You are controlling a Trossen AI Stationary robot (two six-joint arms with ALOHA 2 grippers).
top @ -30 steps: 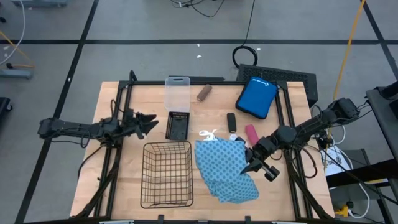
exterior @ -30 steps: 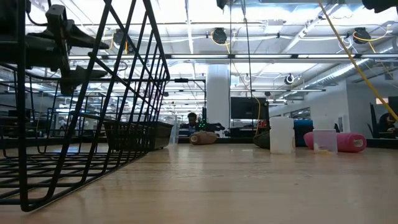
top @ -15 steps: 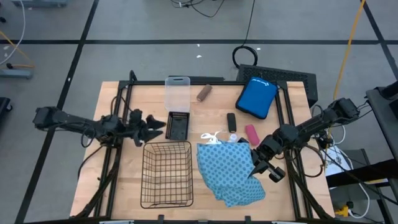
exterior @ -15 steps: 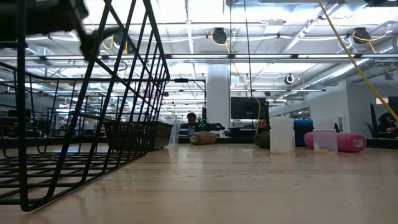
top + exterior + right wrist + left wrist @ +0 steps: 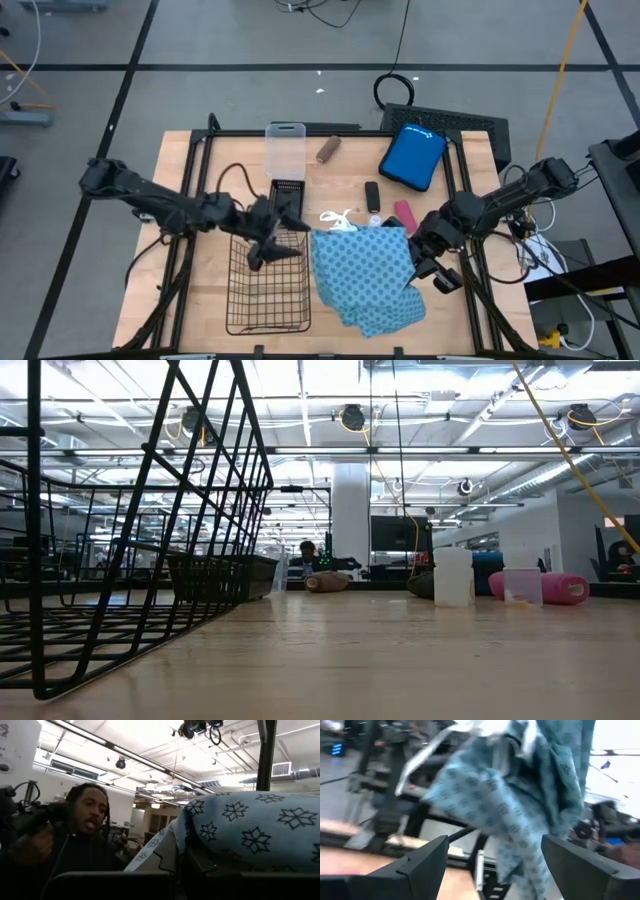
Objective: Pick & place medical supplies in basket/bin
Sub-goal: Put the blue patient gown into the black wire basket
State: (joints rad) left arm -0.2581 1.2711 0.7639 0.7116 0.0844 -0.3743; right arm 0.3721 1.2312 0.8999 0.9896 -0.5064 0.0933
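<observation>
Dragging is the main risk: the teal cloth (image 5: 365,282) hangs broad and loose from the right gripper (image 5: 412,262), pinched shut on its edge, beside the basket (image 5: 267,282) (not yet over it). It could snag the rim. The left gripper (image 5: 283,236), fingers spread, hovers above the basket and may collide.

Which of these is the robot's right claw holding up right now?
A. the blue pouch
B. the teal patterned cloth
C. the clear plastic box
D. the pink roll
B. The right gripper is shut on the edge of the teal patterned cloth, which hangs from it beside the wire basket; the pink roll, blue pouch and clear plastic box all lie untouched on the table.
</observation>
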